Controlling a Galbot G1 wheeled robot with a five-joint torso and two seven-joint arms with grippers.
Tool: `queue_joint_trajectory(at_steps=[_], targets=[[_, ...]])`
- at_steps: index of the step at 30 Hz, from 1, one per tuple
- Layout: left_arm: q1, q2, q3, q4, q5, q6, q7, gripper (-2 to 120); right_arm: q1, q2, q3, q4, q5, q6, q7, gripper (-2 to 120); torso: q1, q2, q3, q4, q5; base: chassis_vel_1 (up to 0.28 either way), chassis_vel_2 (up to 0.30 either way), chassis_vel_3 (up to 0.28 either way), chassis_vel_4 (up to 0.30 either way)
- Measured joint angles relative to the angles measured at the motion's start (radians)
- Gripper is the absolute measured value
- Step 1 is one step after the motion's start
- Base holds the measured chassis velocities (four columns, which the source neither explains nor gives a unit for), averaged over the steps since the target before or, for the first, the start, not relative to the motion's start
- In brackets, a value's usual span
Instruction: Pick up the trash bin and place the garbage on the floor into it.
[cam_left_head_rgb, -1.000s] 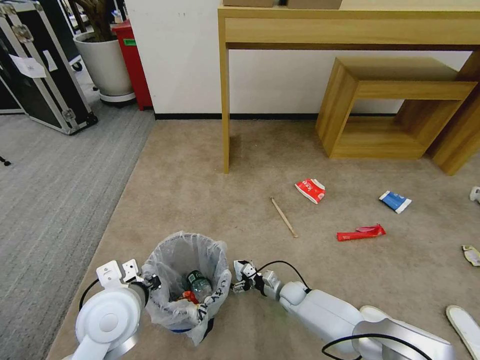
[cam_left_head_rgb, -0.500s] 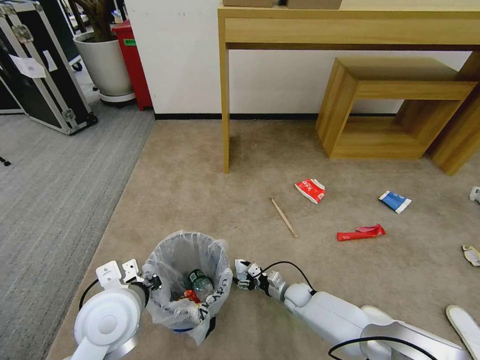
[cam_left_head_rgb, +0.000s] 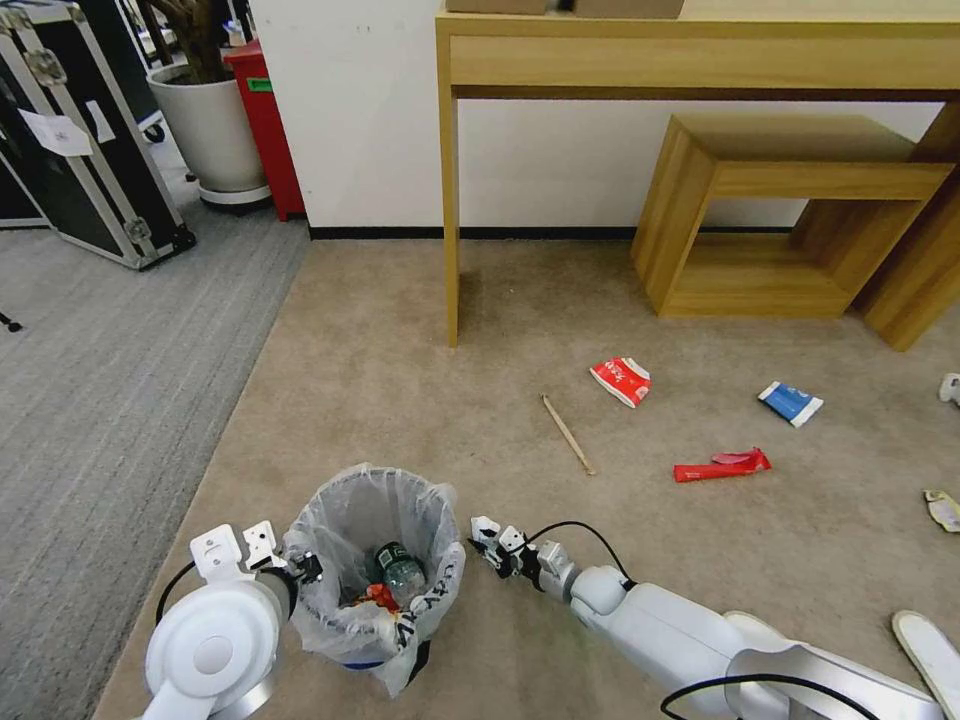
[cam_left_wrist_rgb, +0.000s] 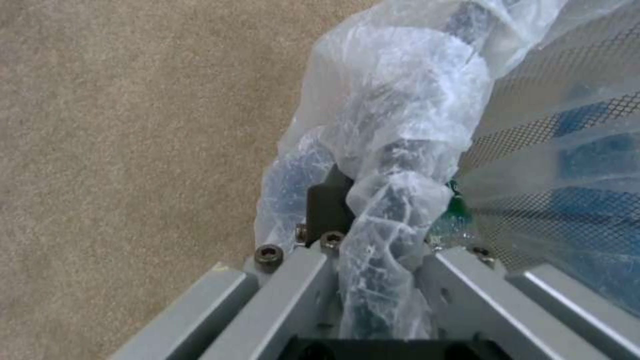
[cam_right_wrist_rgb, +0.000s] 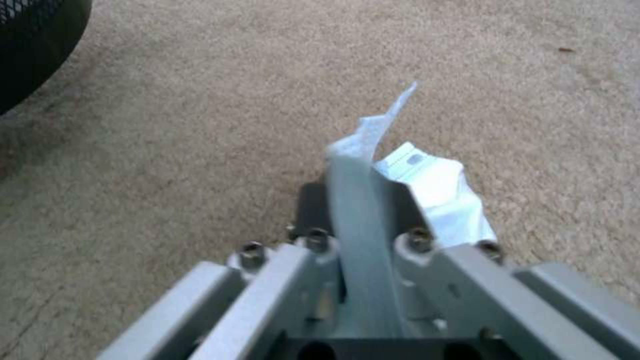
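**Both grippers clamped: one on the bin rim, one on white paper**

Up front in the head view, the trash bin (cam_left_head_rgb: 375, 575) stands on the floor (cam_left_head_rgb: 420, 400), a flat beige short-pile carpet. The left gripper (cam_left_head_rgb: 300, 568) pinches the bin's near-left rim, jaws closed on the crinkly translucent bag and the rim beneath; its rounded white arm comes up from below the bin. A green-capped bottle (cam_left_head_rgb: 398, 568) and a red scrap lie inside the bin. Just right of the bin, the right gripper (cam_left_head_rgb: 487, 545) hangs low over the carpet, its arm stretched in from the lower right with a black cable looping over the wrist. Farther right of the bin lie a thin wooden stick (cam_left_head_rgb: 568, 434), a red-white carton (cam_left_head_rgb: 621, 381), a flat red wrapper (cam_left_head_rgb: 722, 465) and a blue-white packet (cam_left_head_rgb: 790, 402), all apart from one another.

Close up in the left wrist view, the jaws are together on a bunched fold of the bag (cam_left_wrist_rgb: 393, 165); black mesh wall of the bin shows beside it, over carpet.

Next, the right wrist view has the jaws squeezed on a crumpled piece of white paper (cam_right_wrist_rgb: 427, 190), which juts out past the fingertips above the carpet; a curved dark mesh edge of the bin sits off to one corner.
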Motion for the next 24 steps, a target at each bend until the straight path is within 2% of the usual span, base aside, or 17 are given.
queue_joint_trajectory(at_steps=[1, 12, 16, 19, 22, 23, 24], targets=[[-0.001, 0.0, 0.0, 0.0, 0.0, 0.0, 0.0, 0, 0.0, 0.0, 0.001, 0.002, 0.001, 0.0, 0.0, 0, 0.0, 0.0, 0.0, 0.0, 0.0, 0.0, 0.0, 0.0, 0.0], [-0.019, 0.004, 0.008, 0.014, -0.002, 0.0, 0.0, 0, 0.004, -0.013, 0.004, 0.03, 0.017, 0.003, 0.007, 0, 0.0, 0.0, 0.0, 0.0, 0.0, 0.0, 0.0, 0.0, 0.0], [-0.02, 0.002, 0.01, 0.017, -0.002, 0.0, 0.0, 0, 0.006, -0.048, 0.018, 0.079, 0.031, 0.002, 0.016, 0, 0.0, 0.0, 0.0, 0.0, 0.0001, 0.0, 0.0, 0.0, 0.0], [-0.023, 0.005, 0.01, 0.016, -0.008, 0.0, -0.001, 0, 0.019, -0.117, 0.054, 0.179, 0.066, -0.003, 0.043, 0, 0.0, 0.0, 0.0, -0.0001, 0.0, 0.0, 0.0, 0.0, 0.0], [-0.024, 0.006, 0.009, 0.014, -0.012, 0.0, -0.002, 0, 0.025, -0.145, 0.07, 0.218, 0.079, -0.008, 0.052, 0, 0.0, 0.0, 0.0, 0.0, 0.0, 0.0, 0.0, 0.0, 0.0], [-0.029, 0.012, 0.007, 0.014, -0.022, -0.001, -0.007, 0, 0.036, -0.203, 0.105, 0.305, 0.112, -0.021, 0.074, 0, 0.0, 0.0, 0.0, -0.0003, -0.0006, 0.0, 0.0, 0.0, 0.0], [-0.032, 0.013, 0.007, 0.014, -0.025, -0.002, -0.007, 0, 0.039, -0.223, 0.116, 0.341, 0.121, -0.026, 0.082, 0, 0.0, 0.0, 0.0, 0.0001, -0.0001, 0.0, 0.0, 0.0, 0.0]])
